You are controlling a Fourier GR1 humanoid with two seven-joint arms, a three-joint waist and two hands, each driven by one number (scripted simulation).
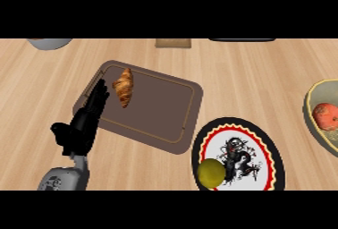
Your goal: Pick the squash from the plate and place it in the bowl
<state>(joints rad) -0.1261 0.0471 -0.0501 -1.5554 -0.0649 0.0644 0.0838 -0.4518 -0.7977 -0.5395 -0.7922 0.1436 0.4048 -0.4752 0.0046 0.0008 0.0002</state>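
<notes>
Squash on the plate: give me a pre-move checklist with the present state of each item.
1. Yellow-green round squash lies on the black-rimmed round plate with the red ring and dragon design, at its lower left: ok.
2. Nothing lies on top of the squash: ok.
3. Left hand is open, fingers straight, over the left edge of the brown rectangular tray, not near the squash: not ok.
4. Right hand is out of view: cannot tell.
5. Olive bowl at the right edge shows, partly cut off: ok.
6. The bowl already holds a red round fruit; room left for the squash: cannot tell.
</notes>
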